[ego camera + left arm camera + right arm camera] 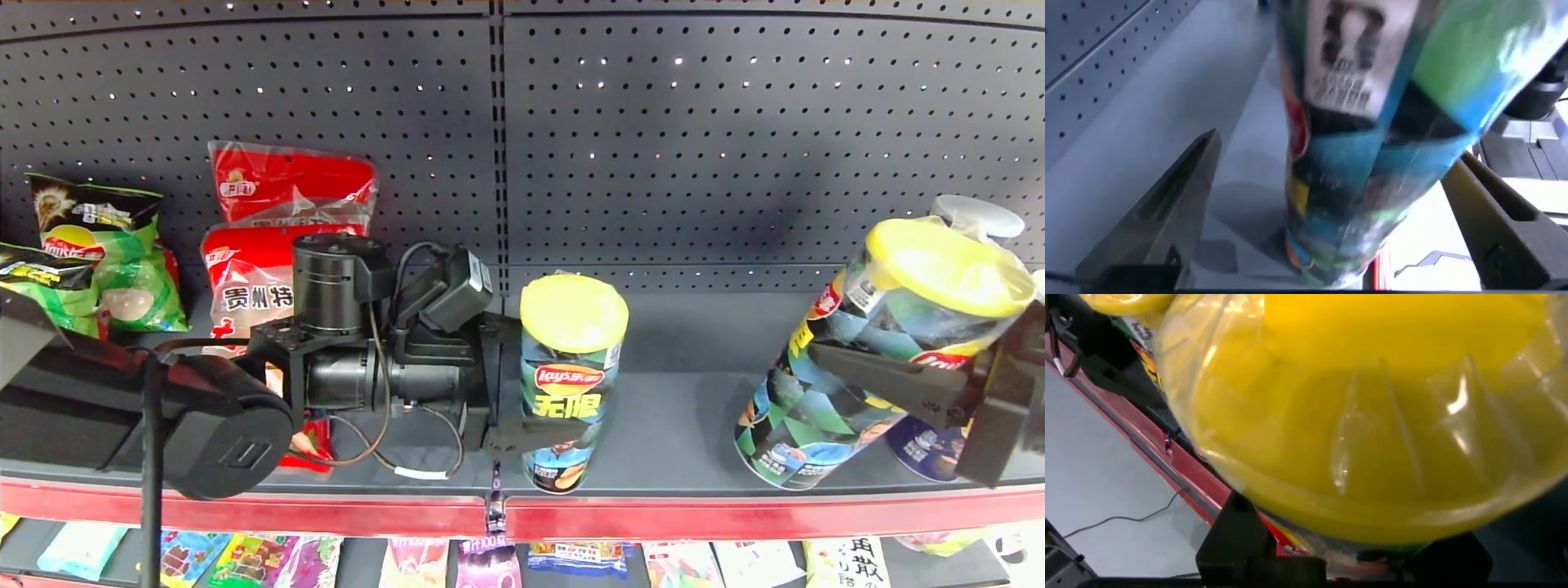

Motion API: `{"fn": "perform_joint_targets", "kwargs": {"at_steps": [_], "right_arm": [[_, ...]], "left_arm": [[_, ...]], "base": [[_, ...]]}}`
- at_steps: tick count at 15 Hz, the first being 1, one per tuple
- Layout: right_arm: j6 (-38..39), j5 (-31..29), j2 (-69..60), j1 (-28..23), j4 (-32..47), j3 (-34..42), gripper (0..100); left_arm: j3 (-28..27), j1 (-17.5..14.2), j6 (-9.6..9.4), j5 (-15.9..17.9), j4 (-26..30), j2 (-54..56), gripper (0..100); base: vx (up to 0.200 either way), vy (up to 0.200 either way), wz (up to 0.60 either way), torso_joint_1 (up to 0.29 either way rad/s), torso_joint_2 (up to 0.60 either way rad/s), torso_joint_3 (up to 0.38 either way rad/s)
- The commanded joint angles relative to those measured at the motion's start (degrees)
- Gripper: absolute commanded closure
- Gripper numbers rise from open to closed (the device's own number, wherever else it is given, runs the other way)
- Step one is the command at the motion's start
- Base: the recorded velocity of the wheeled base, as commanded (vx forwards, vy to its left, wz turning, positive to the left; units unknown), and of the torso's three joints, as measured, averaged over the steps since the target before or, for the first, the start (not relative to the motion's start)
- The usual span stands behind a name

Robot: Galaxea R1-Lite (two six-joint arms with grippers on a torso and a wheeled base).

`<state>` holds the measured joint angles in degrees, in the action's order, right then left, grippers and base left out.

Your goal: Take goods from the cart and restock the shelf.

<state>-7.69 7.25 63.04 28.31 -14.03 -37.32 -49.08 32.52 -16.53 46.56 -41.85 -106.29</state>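
Gripping tilted can [906, 302], right pincer [853, 363]

Looks like a shop: dark shelf [686, 425] with pegboard back wall [694, 147] and red front strip [735, 512], stocked with snack bags [286, 184], chip cans [570, 384], more packets [575, 558] one level below.

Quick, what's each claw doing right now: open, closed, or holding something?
Left claw: open, straddling the upright chip can.
Right claw: closed on the tilted chip can.
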Motion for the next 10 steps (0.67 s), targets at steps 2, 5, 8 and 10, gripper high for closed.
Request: {"fn": "perform_joint_targets", "kwargs": {"at_steps": [2,5,8,10], "right_arm": [[-0.13,0.04,4.64,0.08,-0.12,-3.2,100],[0.05,0.74,12.55,0.17,-0.56,-7.95,100],[-0.13,1.71,21.51,0.43,-5.39,-12.96,100],[-0.04,1.62,24.85,1.31,-6.89,-15.42,100]], "left_arm": [[0.39,-0.71,0.01,0.03,-0.43,0.56,0],[6.28,-2.38,0.09,0.03,-3.41,2.84,0],[11.55,-4.84,0.18,0.03,-6.49,5.65,0],[13.31,-5.72,1.24,0.03,-7.54,7.06,0]], "base": [[0.0,0.0,0.0,0.0,0.0,0.0],[0.0,0.0,0.0,0.0,0.0,0.0],[0.0,0.0,0.0,0.0,0.0,0.0],[0.0,0.0,0.0,0.0,0.0,0.0]]}}
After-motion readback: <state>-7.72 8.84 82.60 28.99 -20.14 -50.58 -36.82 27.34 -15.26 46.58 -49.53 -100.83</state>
